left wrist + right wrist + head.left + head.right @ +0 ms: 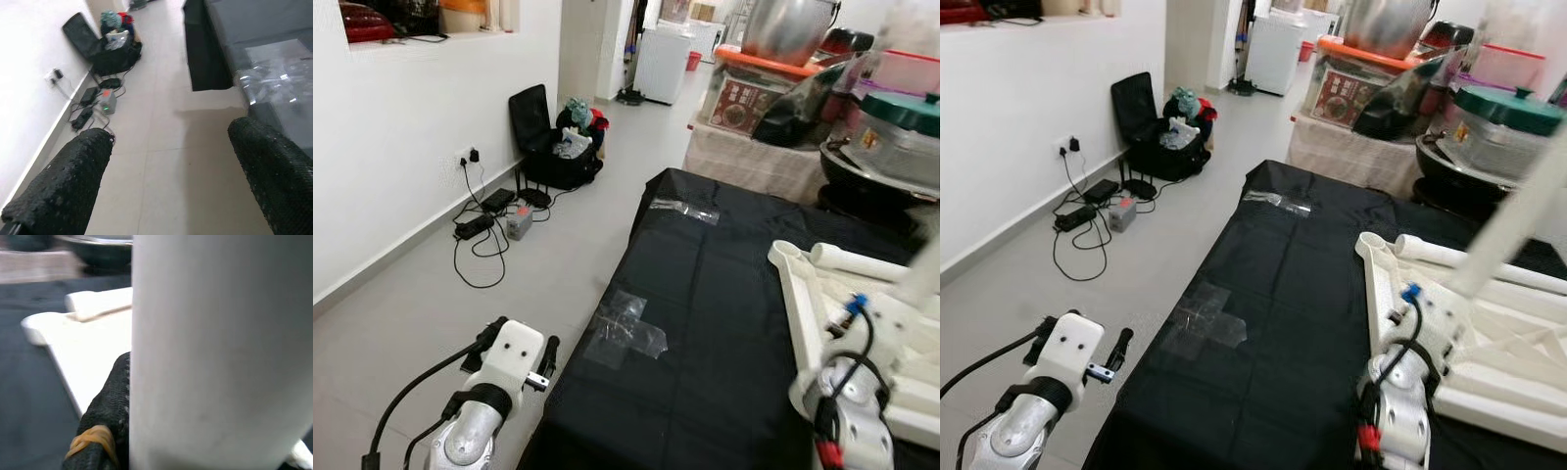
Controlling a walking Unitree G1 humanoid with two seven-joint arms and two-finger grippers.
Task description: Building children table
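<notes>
Bright even daylight, right wrist close-up blurred

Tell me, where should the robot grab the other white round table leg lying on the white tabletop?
Probably around its middle, from above. The loose white round table leg lies flat on the upside-down white plastic tabletop on the black cloth. Fingers should straddle it crosswise. The open left gripper is free; the right gripper holds another leg.

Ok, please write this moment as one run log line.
right gripper: holds white table leg over white tabletop | left gripper: open, idle above floor | black cloth: bears tabletop
</notes>
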